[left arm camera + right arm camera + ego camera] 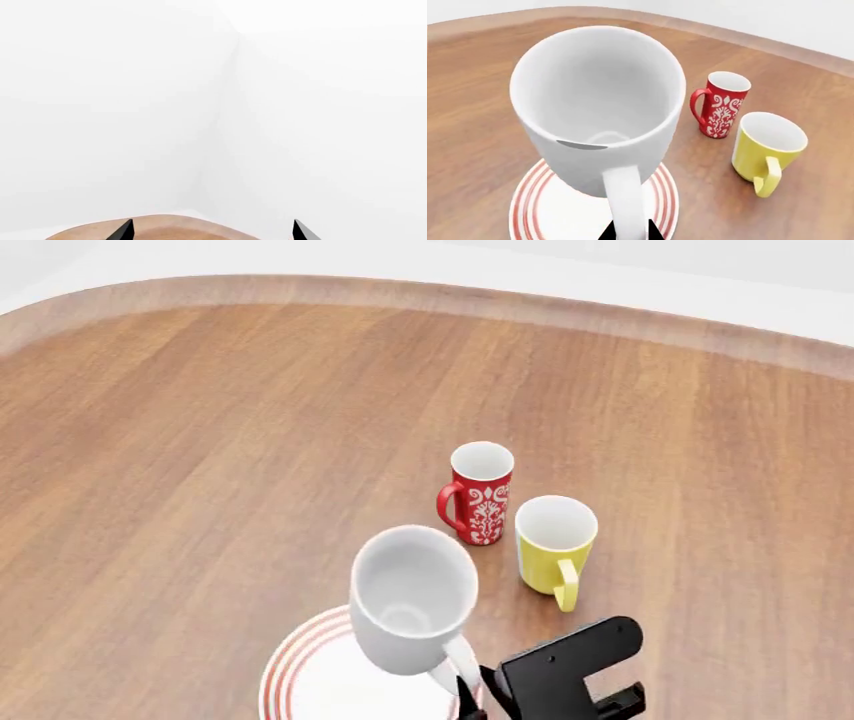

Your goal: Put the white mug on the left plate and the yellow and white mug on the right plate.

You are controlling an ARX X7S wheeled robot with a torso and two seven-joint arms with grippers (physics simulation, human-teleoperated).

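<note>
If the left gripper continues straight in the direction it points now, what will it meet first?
Judging by the left wrist view, probably nothing on the table: the left gripper points past the table's edge toward a bare white wall corner. No mug or plate lies in that line, though depth is unclear.

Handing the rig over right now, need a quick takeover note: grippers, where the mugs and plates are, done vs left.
Right gripper: shut on the white mug, pinching its handle; the mug is above the one plate in view. Whether it is resting on the plate or just above it is hard to tell.
Left gripper: open, holding nothing, pointed at a white wall past the table edge.
Yellow and white mug: upright on the table beside the red patterned mug, untouched.
Second plate: not in view.
Done: white mug picked up and brought to a plate.
Left: release it, then move the yellow and white mug to the other plate.
</note>
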